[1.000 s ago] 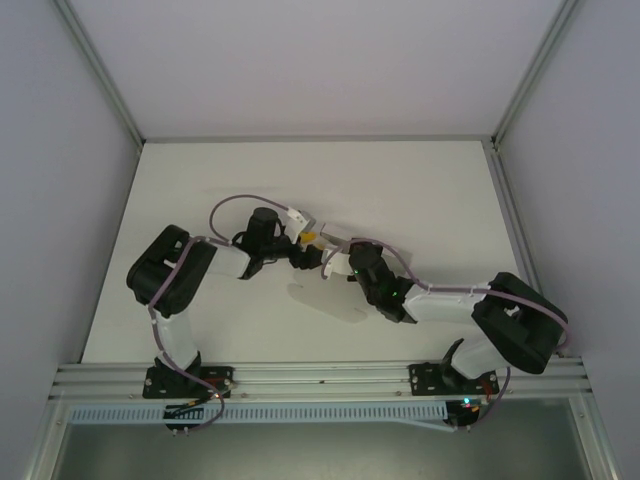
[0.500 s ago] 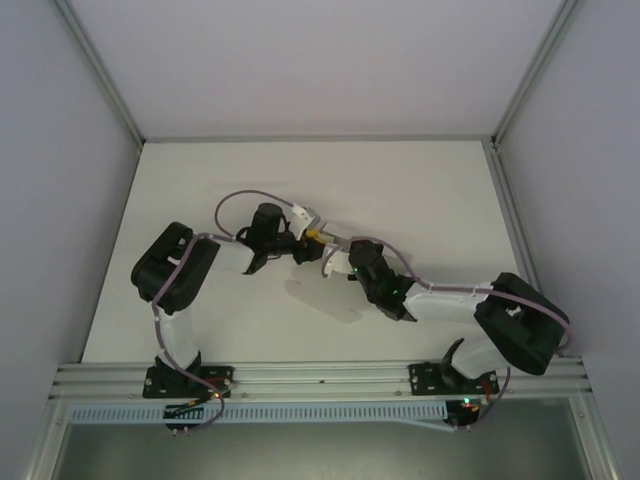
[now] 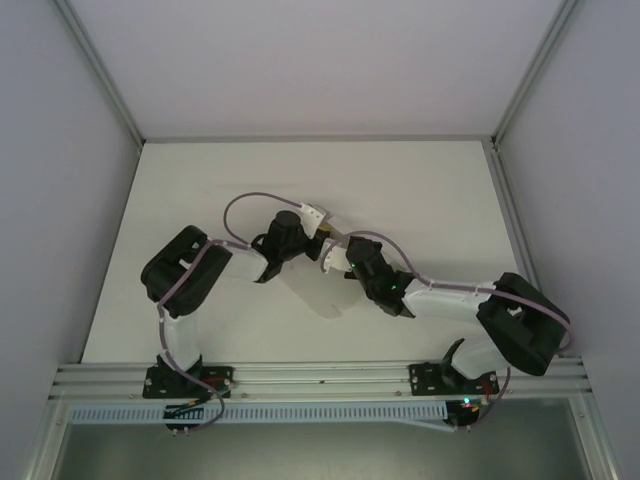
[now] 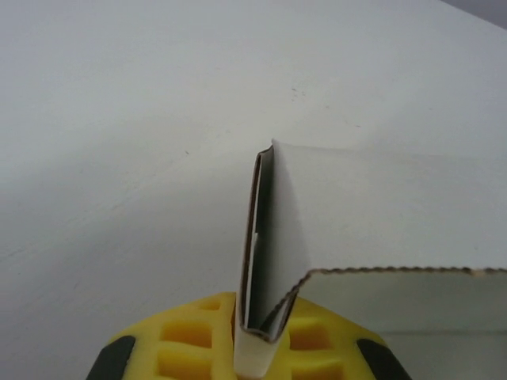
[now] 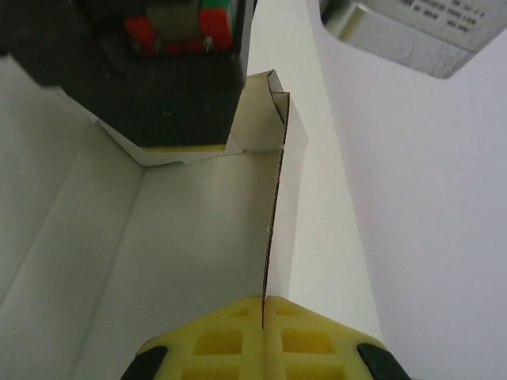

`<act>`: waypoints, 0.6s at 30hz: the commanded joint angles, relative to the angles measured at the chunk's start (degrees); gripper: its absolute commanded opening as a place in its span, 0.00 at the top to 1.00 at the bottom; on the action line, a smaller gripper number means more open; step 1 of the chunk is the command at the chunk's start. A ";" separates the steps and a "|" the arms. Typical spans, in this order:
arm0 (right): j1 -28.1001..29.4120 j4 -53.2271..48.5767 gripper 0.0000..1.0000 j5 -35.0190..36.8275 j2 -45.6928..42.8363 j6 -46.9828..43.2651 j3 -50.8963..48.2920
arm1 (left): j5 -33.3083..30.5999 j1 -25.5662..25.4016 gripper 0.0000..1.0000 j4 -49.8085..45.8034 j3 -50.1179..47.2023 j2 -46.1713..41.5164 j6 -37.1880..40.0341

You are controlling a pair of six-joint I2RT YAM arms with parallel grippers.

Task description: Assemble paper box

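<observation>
The paper box (image 3: 327, 256) is held above the middle of the table between both grippers. My left gripper (image 4: 257, 342) is shut on a doubled-over wall of the paper box (image 4: 380, 229), which stands on edge between its yellow pads (image 4: 190, 336). My right gripper (image 5: 263, 317) is shut on a thin upright wall of the paper box (image 5: 190, 237), with the open inside of the box to its left. The left gripper's black body (image 5: 162, 71) sits at the box's far end. From above, the left gripper (image 3: 312, 238) and right gripper (image 3: 336, 258) almost meet.
The white table (image 3: 420, 200) is bounded by metal frame posts (image 3: 110, 90) at left and right and by a rail (image 3: 320, 378) along the near edge. Purple cables (image 3: 240, 205) loop over both wrists. Grey walls enclose the space.
The left arm has swung right, towards the right gripper, and its jaws have shut on the box's folded wall. The right gripper has stayed shut on its wall, shifting slightly.
</observation>
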 commanded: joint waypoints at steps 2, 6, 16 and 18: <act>1.01 -8.98 1.00 -5.80 -0.73 2.42 -0.38 | -19.77 1.34 0.94 -0.42 0.56 2.84 -4.48; 0.29 -9.79 1.00 -7.62 -2.42 4.83 -0.10 | -23.63 1.41 0.84 -3.80 1.64 3.08 -3.51; -2.18 -12.18 1.00 -11.89 -2.75 6.27 0.66 | -1.46 2.36 0.64 -1.34 2.31 4.83 1.90; -2.70 -12.64 1.00 -11.89 -1.77 6.59 1.23 | 1.91 2.35 0.64 -0.95 2.98 5.47 2.35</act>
